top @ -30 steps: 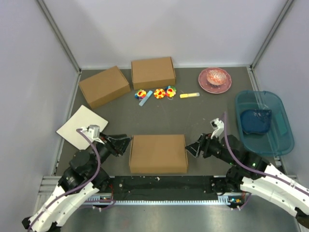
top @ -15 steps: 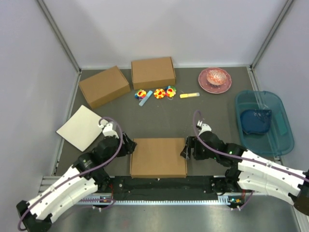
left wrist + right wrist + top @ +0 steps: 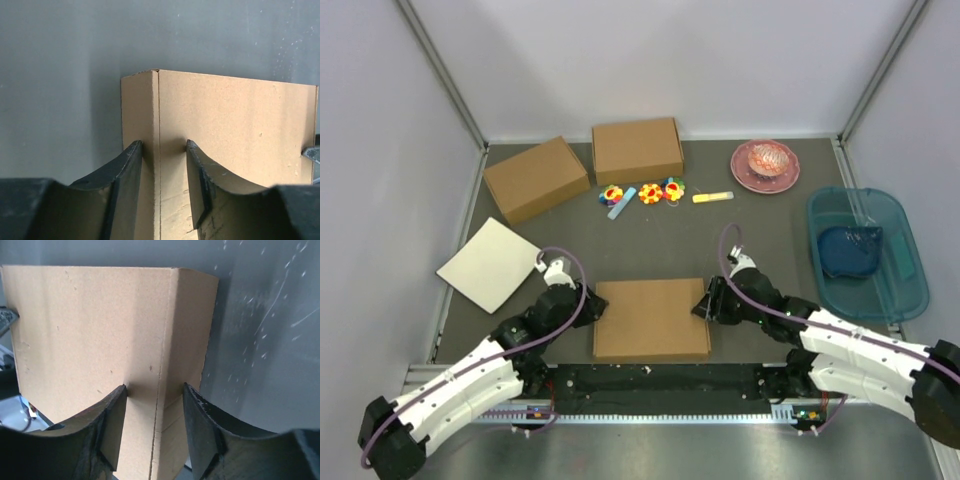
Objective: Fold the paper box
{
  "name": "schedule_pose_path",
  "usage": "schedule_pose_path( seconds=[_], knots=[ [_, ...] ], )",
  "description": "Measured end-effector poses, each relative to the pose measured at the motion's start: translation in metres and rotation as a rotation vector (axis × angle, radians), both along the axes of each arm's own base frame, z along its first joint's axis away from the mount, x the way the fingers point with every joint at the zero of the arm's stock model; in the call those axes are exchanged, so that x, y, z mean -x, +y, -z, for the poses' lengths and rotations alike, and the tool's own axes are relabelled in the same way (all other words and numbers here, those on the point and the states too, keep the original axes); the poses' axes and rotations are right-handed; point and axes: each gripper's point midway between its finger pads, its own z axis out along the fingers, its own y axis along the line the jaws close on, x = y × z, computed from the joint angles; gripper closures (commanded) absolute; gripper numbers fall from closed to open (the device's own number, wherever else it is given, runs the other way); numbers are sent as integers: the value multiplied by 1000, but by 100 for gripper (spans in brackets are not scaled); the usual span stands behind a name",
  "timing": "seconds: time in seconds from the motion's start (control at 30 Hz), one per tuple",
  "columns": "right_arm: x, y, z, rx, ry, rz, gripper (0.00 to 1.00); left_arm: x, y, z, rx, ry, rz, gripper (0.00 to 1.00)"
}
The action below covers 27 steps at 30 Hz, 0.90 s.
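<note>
Edges clamped: your left claw (image 3: 161, 150) grips the box (image 3: 651, 320) along its left top edge, your right claw (image 3: 154, 390) along its right, on the surface (image 3: 660, 240).

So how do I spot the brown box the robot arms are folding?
Start at the dark grey table's near edge. The flat brown cardboard box lies there, between the left gripper and right gripper. Two other brown boxes sit far back, no gripper near.

The left gripper (image 3: 163, 146) straddles the paper box (image 3: 235, 130) along its corner edge, apparently pinching it.
</note>
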Motion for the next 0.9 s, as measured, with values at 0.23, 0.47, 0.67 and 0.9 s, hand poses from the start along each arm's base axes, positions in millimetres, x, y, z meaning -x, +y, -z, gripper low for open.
schedule_pose_path(
  seconds=[0.23, 0.47, 0.67, 0.9],
  knots=[
    [-41, -6, 3, -52, -9, 74, 62, -28, -3, -2, 27, -103, -60, 65],
    [-98, -12, -3, -35, -34, 123, 63, -76, -5, -11, -21, -111, -109, 60],
    [-128, -14, -7, -15, -57, 143, 44, -121, -9, -20, -30, -89, -116, 49],
    [-118, -31, -29, 29, -107, 156, 26, -130, -12, -67, -40, -169, -68, 33]
  ],
)
